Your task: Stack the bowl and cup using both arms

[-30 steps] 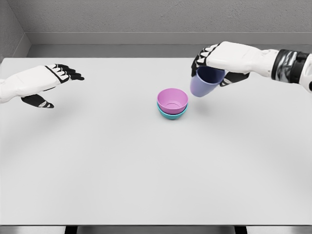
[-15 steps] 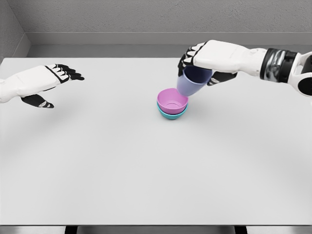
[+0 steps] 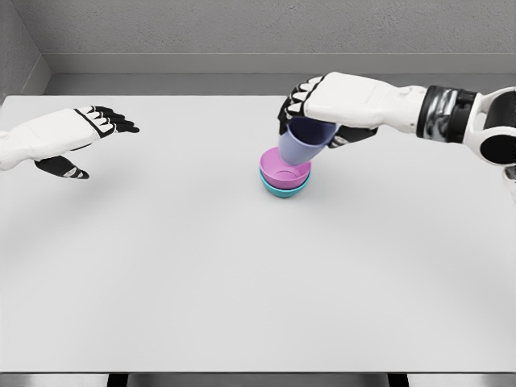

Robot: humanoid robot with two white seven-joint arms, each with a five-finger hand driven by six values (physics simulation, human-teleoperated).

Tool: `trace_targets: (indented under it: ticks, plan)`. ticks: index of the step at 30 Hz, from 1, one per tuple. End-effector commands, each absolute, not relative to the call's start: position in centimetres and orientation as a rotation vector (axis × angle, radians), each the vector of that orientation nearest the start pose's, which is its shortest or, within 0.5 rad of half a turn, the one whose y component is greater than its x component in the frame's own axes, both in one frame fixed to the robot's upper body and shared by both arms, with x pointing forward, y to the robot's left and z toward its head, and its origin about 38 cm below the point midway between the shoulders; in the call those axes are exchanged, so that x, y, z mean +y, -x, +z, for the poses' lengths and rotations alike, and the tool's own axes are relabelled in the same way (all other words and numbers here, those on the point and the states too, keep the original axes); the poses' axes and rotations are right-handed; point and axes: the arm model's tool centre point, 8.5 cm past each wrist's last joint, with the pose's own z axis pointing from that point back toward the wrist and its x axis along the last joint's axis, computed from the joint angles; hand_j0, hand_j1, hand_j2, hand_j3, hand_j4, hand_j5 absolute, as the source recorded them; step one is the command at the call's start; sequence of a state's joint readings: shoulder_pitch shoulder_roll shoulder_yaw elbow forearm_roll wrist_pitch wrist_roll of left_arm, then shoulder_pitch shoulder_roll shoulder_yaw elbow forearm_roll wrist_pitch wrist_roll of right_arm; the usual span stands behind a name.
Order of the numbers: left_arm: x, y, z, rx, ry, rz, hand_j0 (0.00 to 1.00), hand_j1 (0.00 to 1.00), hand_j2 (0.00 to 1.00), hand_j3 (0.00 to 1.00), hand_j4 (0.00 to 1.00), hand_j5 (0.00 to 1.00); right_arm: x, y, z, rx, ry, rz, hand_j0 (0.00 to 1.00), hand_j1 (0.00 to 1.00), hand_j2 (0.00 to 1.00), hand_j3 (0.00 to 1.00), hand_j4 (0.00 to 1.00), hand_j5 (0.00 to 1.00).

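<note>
A big white table (image 3: 242, 274) fills most of the picture, with a grey wall (image 3: 266, 28) behind it.

The right arm (image 3: 439, 113) reaches in from the right side, out over the middle of the table. The right hand (image 3: 334, 101) has its fingers wrapped around the top of a purple cup (image 3: 301, 145). The cup is tilted, and its bottom is right over the bowls, at the rim of the pink one. I cannot tell if it touches.

The left hand (image 3: 60, 137) hangs over the far left part of the table, well apart from the bowls. Its fingers are stretched out and loose, and it holds nothing.

Near the middle of the table sits a pink bowl (image 3: 284, 169). It rests inside a teal bowl (image 3: 282, 190), which peeks out under it.
</note>
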State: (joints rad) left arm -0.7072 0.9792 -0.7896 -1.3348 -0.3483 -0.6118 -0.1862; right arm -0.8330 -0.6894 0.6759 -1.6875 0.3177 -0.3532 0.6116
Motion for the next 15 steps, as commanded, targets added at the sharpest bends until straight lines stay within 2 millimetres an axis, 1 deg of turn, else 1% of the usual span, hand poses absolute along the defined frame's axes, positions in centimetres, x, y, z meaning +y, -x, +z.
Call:
trace_targets:
  ticks: [1,5,10,15]
  plan:
    - [36.6,-43.8,22.3,-1.494,-0.545,-1.918,1.0,1.0,1.0,1.0,1.0,1.0,-18.8,-43.2,30.6,2.17,-0.537,-2.783,0.62,0.62,0.62,0.62,0.62,0.62]
    - [36.6,-43.8,22.3,-1.494,-0.545,-1.918,1.0,1.0,1.0,1.0,1.0,1.0,-18.9,-43.3,30.4,2.171,-0.537,-2.789,0.62,0.62,0.62,0.62,0.62,0.62]
    - [36.6,-43.8,22.3,-1.494,-0.545,-1.918,1.0,1.0,1.0,1.0,1.0,1.0,-18.6,-43.1,29.5,2.157,-0.499,-2.813,0.63,0.63,0.63,0.63,0.63,0.63]
    - [36.6,-43.8,22.3,-1.494,-0.545,-1.918,1.0,1.0,1.0,1.0,1.0,1.0,-18.7,-43.4,29.2,2.158,-0.503,-2.824,0.62,0.62,0.62,0.62,0.62,0.62]
